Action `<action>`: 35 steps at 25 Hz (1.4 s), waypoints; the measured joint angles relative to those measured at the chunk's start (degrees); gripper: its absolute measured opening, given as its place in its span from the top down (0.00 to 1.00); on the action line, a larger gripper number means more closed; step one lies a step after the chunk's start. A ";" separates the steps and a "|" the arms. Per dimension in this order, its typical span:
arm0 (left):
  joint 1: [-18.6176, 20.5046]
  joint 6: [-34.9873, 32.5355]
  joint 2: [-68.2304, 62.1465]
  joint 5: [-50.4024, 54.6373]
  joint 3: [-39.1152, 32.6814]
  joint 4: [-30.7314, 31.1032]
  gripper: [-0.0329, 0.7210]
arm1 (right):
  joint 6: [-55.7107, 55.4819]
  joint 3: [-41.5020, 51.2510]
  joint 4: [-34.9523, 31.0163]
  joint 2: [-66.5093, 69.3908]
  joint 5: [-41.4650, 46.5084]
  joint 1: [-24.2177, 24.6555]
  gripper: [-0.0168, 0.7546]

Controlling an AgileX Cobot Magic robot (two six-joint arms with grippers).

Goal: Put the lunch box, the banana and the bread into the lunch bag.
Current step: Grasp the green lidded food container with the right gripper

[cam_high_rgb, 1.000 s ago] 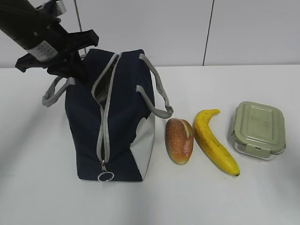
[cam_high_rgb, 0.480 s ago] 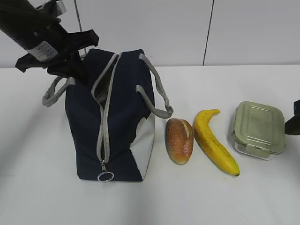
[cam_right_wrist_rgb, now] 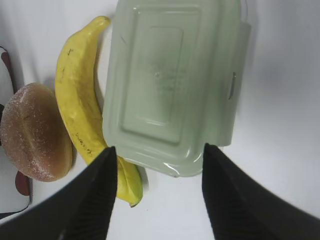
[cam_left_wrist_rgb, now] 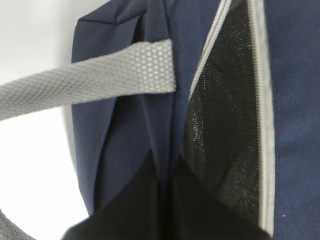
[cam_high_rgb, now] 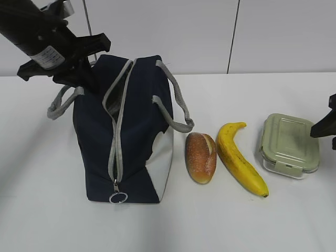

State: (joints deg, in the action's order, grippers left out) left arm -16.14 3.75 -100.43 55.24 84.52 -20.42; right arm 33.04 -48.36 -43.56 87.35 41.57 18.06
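The navy lunch bag (cam_high_rgb: 94, 131) stands on the left with its top zipper open. My left gripper (cam_high_rgb: 86, 79) is shut on the bag's fabric at the left rim of the opening; in the left wrist view the dark jaws (cam_left_wrist_rgb: 166, 170) pinch that edge beside the black lining. The bread (cam_high_rgb: 200, 156), the banana (cam_high_rgb: 239, 157) and the green-lidded lunch box (cam_high_rgb: 290, 143) lie in a row to the right of the bag. My right gripper (cam_right_wrist_rgb: 158, 148) is open above the near end of the lunch box (cam_right_wrist_rgb: 170, 85), with the banana (cam_right_wrist_rgb: 77, 95) and bread (cam_right_wrist_rgb: 35, 132) to its left.
The bag's grey handles (cam_high_rgb: 173, 105) hang out to both sides. The zipper's ring pull (cam_high_rgb: 118, 198) hangs at the bag's front bottom. The white table (cam_high_rgb: 220, 220) ends at a wall behind. The right arm (cam_high_rgb: 325, 123) shows at the right edge.
My right arm has come into the exterior view from the right edge and moved in toward the lunch box. The left gripper and the bag have not moved.
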 joint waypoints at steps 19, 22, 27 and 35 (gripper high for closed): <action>0.00 0.00 0.00 0.00 0.00 0.00 0.96 | 3.46 -4.96 -2.59 11.41 2.00 5.89 0.45; 0.00 0.00 0.00 0.00 0.00 0.00 0.96 | 5.06 -4.96 -4.17 12.61 3.10 5.89 0.45; 0.00 0.00 0.00 0.00 0.00 0.00 0.96 | 6.90 -8.78 -4.96 16.36 7.14 5.89 0.34; 0.00 0.00 0.00 -0.05 0.00 0.00 0.96 | 7.77 -14.97 -4.96 21.65 12.86 5.89 0.18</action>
State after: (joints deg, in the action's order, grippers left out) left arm -16.14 3.75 -100.43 55.19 84.52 -20.42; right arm 40.81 -63.32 -48.52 108.99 54.43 23.95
